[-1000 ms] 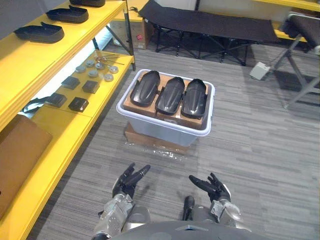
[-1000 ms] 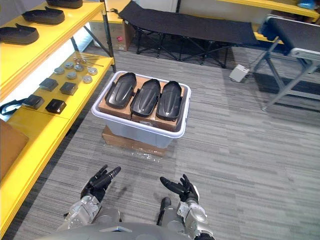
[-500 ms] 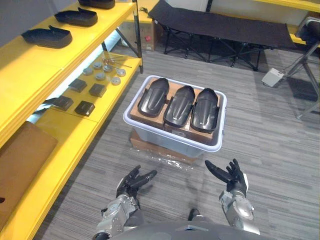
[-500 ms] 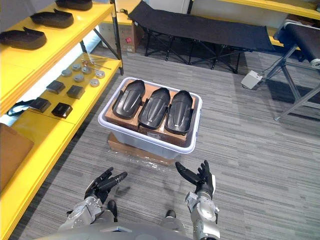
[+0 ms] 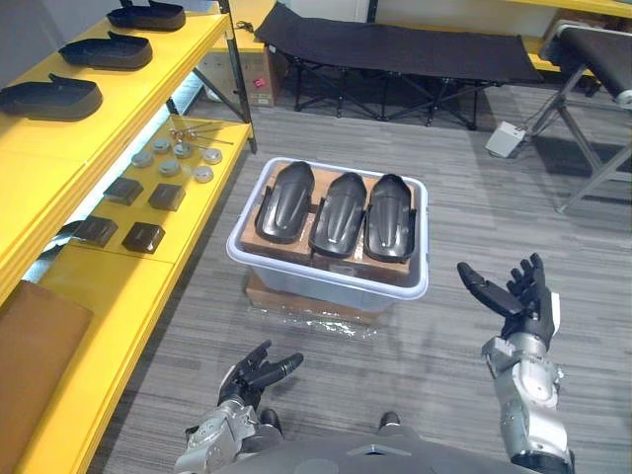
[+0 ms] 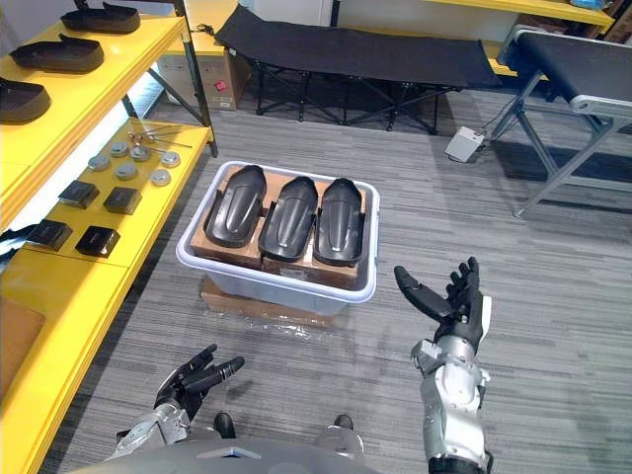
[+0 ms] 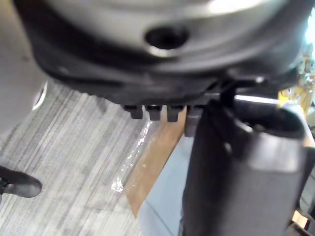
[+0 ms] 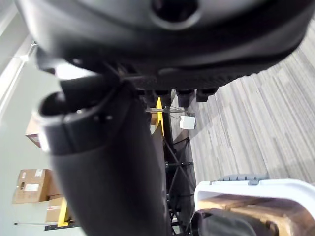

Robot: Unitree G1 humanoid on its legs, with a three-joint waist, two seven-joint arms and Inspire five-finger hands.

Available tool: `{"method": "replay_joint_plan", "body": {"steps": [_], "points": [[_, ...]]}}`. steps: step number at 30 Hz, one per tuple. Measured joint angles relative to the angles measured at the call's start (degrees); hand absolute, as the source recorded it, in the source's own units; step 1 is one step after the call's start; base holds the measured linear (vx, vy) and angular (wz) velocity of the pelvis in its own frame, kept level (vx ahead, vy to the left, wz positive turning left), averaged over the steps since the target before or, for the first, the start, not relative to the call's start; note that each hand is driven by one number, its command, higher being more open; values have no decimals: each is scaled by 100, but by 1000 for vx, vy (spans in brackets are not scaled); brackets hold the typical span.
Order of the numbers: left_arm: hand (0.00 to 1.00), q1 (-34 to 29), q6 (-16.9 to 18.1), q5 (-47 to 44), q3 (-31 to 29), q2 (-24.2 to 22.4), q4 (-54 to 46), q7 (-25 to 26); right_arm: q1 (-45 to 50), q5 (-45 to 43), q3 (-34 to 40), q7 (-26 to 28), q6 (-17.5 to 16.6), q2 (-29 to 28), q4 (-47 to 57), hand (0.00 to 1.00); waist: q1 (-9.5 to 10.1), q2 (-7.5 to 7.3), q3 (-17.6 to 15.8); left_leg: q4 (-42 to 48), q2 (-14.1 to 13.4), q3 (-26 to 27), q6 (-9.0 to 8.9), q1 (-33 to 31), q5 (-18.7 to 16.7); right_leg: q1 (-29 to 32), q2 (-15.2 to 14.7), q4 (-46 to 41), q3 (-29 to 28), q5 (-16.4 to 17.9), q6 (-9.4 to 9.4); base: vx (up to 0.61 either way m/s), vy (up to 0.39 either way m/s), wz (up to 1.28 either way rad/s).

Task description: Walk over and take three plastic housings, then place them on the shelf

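Three black plastic housings (image 5: 341, 212) are seen lying side by side on cardboard (image 5: 257, 222) inside the white bin (image 5: 326, 277). Right hand (image 5: 520, 301) is held up just right of the bin, fingers spread wide, nothing gripped. Left hand (image 5: 249, 375) is held low on the near side of the bin, fingers loosely extended, empty. Yellow shelf (image 5: 99, 133) is seen left of the bin.
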State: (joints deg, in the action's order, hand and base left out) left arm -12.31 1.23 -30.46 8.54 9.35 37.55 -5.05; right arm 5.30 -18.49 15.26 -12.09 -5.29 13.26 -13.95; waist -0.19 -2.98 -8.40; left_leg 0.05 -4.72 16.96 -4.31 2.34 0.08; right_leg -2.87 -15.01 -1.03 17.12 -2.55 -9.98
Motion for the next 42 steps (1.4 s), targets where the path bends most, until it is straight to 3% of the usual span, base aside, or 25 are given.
{"method": "replay_joint_plan", "body": {"steps": [2,5,11,17,21,24,33,34,38,42], "points": [[100,114,12,188,-16,57,-1,-56,-947,-121,-5,-40,125,419,-1190,100,40,-22,-186,984,-215,-151,-29,-687,-382,175,58,-108,150,43,61,-211,-40,25],[100,449,127,182,-43,83,-29,-99,-2099,-464,-25,-231,164,909,-2273,100,291,198,-662,2013,-568,-483,17,-1359,-660,311,304,-243,330,-12,175,-182,-21,31],[100,1147,500,180,-37,229,-163,-131,-4310,-897,-461,-317,133,1871,-3627,100,703,184,-1629,2369,-577,-883,135,-2290,-468,856,365,-304,551,-249,231,-169,18,24],[100,1356,743,150,22,216,101,1,-5218,-899,-699,-343,139,2228,-4434,100,834,350,-1805,2597,-475,-1034,225,-2823,-480,1236,259,-472,668,-279,206,-16,61,14],[100,1480,730,-170,180,123,424,131,-5636,-892,-832,-429,373,2750,-4625,100,927,548,-1991,2674,-425,-1065,280,-3101,-475,1529,177,-626,672,-271,209,-10,41,2],[100,1488,739,-371,190,53,425,131,-5881,-890,-855,-672,488,2880,-4829,100,946,611,-2025,2662,-381,-1038,314,-3202,-441,1725,94,-778,672,-229,216,-16,18,0],[100,1656,752,-746,415,-54,582,129,-6453,-877,-1268,-1166,1396,3237,-4879,100,959,868,-2123,2441,-240,-1025,347,-3370,-263,2206,-138,-1301,638,-19,227,-33,-7,4],[100,1659,750,-751,421,-55,579,123,-6486,-877,-1339,-1162,1475,3238,-4879,0,954,879,-2128,2429,-223,-1029,345,-3385,-233,2261,-170,-1381,639,20,232,12,-25,9],[100,1660,764,-769,450,-71,569,101,-6491,-751,-1684,-1033,1833,3240,-4886,0,980,907,-2133,2375,-149,-1072,342,-3406,-158,2424,-309,-1763,659,227,253,13,-37,13],[100,1657,781,-767,450,-66,575,72,-6493,-240,-1890,-945,2029,3632,-4958,0,958,911,-2132,2384,-88,-1182,321,-3470,-139,2561,-453,-2194,732,488,284,0,-51,16]]}}
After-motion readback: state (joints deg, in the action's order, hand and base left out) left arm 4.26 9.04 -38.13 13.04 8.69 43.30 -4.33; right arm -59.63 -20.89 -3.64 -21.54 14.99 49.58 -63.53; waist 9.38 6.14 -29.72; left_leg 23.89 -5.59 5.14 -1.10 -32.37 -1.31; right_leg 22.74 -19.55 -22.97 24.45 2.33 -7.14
